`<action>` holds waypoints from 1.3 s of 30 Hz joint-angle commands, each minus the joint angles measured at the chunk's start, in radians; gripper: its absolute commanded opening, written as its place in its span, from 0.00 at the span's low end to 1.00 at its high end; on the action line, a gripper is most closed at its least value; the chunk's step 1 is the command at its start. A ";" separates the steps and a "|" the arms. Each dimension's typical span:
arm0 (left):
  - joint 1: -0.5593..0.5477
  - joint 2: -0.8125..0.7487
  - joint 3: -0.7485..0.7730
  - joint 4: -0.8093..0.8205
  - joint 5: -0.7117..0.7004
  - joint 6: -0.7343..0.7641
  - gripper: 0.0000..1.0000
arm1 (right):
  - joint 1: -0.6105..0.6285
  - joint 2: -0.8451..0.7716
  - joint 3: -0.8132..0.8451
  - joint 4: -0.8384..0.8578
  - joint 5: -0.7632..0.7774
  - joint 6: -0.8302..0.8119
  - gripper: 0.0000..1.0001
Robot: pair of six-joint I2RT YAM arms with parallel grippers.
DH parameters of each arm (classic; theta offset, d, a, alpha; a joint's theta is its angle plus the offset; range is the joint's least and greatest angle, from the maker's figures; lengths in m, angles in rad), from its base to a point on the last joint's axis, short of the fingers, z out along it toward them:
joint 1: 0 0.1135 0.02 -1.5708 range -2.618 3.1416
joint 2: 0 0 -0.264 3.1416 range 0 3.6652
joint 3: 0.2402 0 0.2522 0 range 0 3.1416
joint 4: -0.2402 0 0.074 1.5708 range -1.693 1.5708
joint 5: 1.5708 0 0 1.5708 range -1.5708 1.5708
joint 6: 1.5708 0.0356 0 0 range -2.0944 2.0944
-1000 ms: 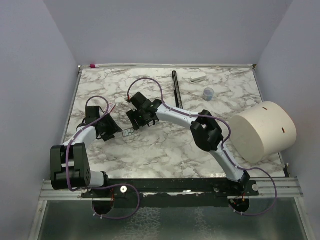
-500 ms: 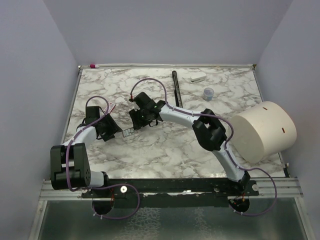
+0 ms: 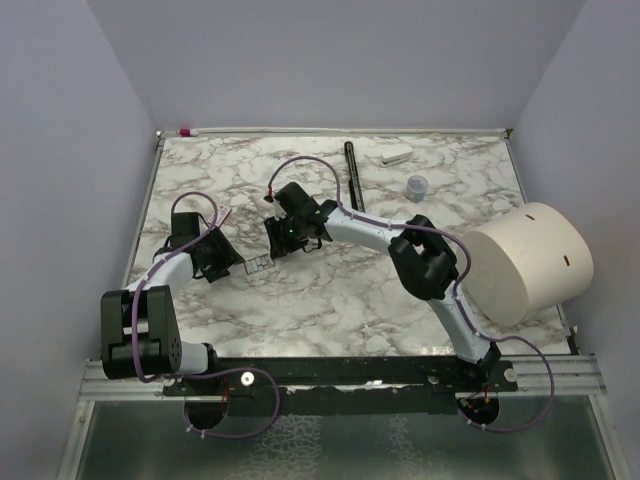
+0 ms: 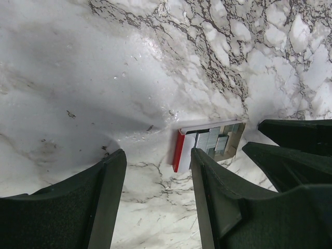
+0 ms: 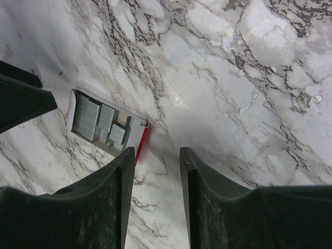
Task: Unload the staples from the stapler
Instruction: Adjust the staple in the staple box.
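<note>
As your right pincer [image 5: 156, 153] has drawn its fingers nearer together over the last second and its arm has drifted toward the upper right of the overhead view, it now hangs above bare marble with only a narrow gap between its fingers and nothing in it. Item, staple box: lying flat on the tabletop [image 3: 340, 300], left of centre in the overhead view, between the two pincers, held by neither. Item, staples [image 5: 98, 122]: grey strips seated in the open staple box, none seen loose on the marble. Item, left pincer [image 4: 158, 155]: fingers well apart, nothing between them, staple box just beyond its right-hand fingertip. Judgement: that closing caught nothing, so the unloading is not yet done and you will likely need another approach. Orientation: in the left wrist view the long axis runs nearly level across the frame, red end pointing left; in the right wrist view it slants from upper left to lower right, red end lower right beside the left-hand finger.
</note>
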 commanded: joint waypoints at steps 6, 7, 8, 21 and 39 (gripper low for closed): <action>0.006 0.013 -0.006 0.015 0.024 -0.003 0.55 | 0.009 0.045 0.035 -0.080 -0.078 -0.016 0.51; 0.006 0.013 -0.006 0.015 0.024 -0.001 0.55 | 0.013 0.054 0.050 -0.100 -0.055 -0.022 0.53; 0.005 0.013 -0.006 0.015 0.025 -0.001 0.55 | 0.017 0.067 0.069 -0.126 -0.030 -0.029 0.54; 0.006 0.016 -0.006 0.017 0.028 -0.001 0.55 | 0.038 0.142 0.204 -0.275 0.109 -0.064 0.52; 0.006 0.016 -0.006 0.015 0.027 0.001 0.55 | 0.040 0.138 0.187 -0.259 0.097 -0.060 0.34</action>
